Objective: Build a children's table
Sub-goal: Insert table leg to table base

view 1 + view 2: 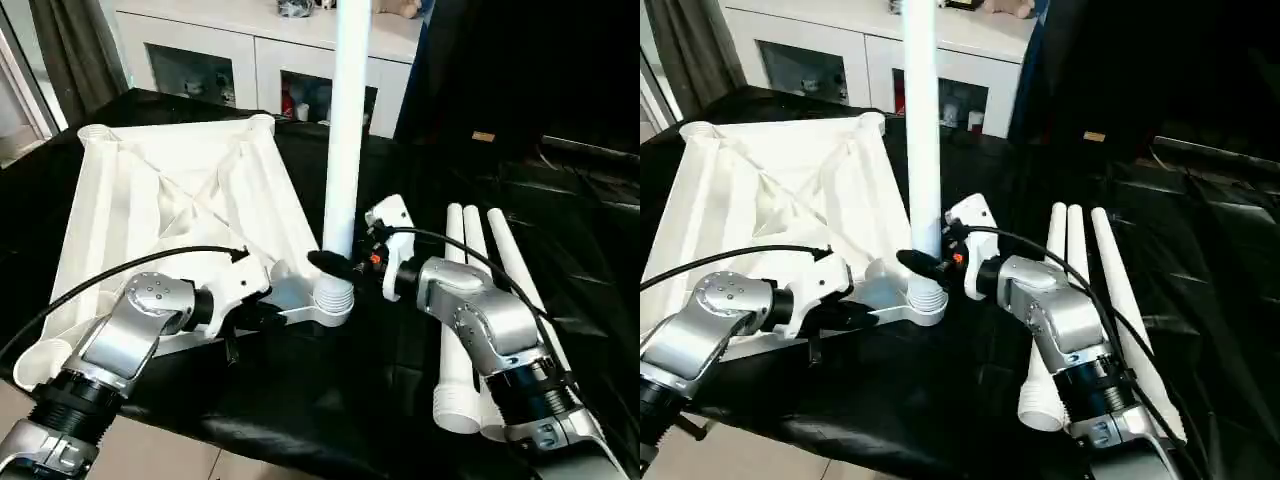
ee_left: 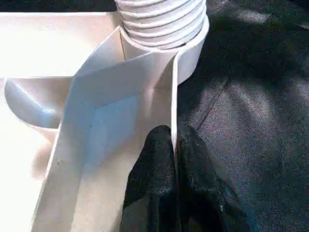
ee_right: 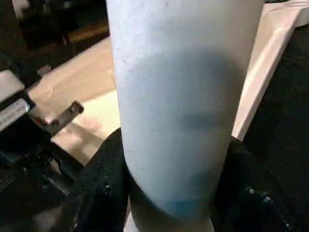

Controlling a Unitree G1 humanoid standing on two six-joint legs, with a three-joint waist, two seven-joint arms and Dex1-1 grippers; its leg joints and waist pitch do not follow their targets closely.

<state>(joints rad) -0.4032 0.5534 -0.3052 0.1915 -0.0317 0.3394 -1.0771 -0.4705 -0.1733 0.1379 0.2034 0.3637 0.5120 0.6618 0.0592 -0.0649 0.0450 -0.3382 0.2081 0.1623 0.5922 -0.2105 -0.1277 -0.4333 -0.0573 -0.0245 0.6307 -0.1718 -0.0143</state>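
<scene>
The table top (image 1: 170, 200) lies upside down on the black cloth (image 1: 300, 400), its thin raised rim (image 2: 174, 111) pinched by the closed left gripper (image 2: 175, 145) near the corner socket (image 1: 335, 300). One upright leg (image 1: 345, 130) is seated in that socket by its threaded end and clasped low down by the right gripper (image 3: 174, 193). Three spare legs (image 1: 470, 300) lie to the right. The plastic is judged light, stiff and slippery; legs are best taken near the thick end.

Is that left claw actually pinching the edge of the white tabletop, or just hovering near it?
Touching. In the left wrist view the left gripper has its two black fingers closed on the thin raised rim of the table top.
</scene>
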